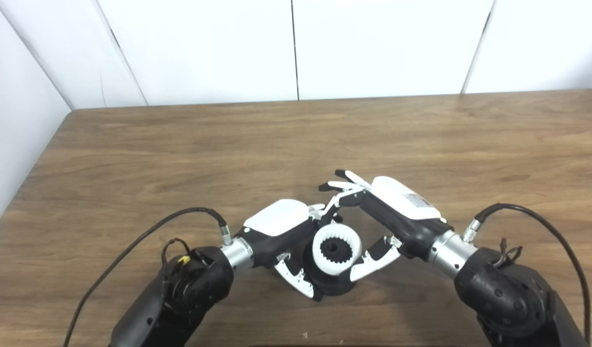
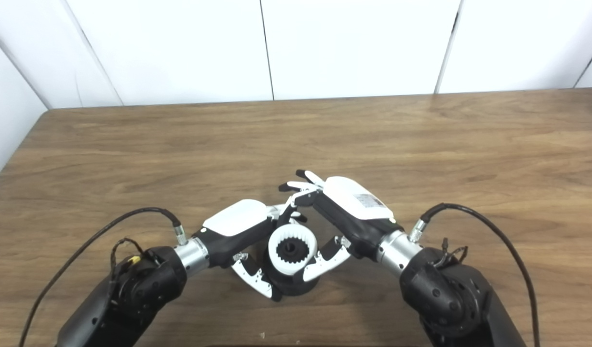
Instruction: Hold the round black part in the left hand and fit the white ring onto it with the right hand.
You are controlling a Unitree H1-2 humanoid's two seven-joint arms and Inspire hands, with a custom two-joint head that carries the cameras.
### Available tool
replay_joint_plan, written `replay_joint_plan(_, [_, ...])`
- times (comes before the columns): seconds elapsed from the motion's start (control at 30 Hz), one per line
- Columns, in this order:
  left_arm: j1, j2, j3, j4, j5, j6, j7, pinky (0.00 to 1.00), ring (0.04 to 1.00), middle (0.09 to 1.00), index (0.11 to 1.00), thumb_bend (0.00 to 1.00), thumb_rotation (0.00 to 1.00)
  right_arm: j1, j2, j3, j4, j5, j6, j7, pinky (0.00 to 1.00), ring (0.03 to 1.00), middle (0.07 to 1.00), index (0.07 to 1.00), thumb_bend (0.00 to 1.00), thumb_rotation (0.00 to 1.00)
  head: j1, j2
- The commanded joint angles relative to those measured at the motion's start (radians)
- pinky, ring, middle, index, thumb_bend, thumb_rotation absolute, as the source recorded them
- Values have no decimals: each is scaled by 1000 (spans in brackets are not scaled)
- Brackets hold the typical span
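Left robot hand (image 1: pixel 289 231) is clamping the black part (image 1: pixel 332 284); right robot hand (image 1: pixel 390 217) is resting its thumb against the white ring (image 1: pixel 337 248), which is risking cocking or jamming.

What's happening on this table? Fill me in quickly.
A two-armed robot is putting two parts together. Its left hand holds a round black part just above the wooden table. The white toothed ring already sits on top of that part, and the right hand has its thumb against the ring's side with its fingers reaching past behind it.
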Motion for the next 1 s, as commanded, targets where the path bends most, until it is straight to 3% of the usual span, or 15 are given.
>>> replay_joint_plan(0.0, [1, -1, -16, -2, -1, 1, -29, 898, 959, 902, 789, 871, 237, -37, 11, -3, -1, 3, -39, -17, 906, 1000, 891, 490, 523, 153, 1, 1])
replay_joint_plan(0.63, [10, -16, -16, -19, 9, 9, -30, 928, 954, 900, 810, 857, 213, -34, 17, -3, 6, 16, -30, -12, 911, 1000, 896, 490, 524, 150, 9, 4])
replay_joint_plan(0.97, [22, -16, -11, -27, 4, 11, -27, 889, 949, 900, 789, 859, 212, -44, 11, -13, 33, 19, -41, -24, 895, 1000, 891, 490, 523, 149, 13, 8])
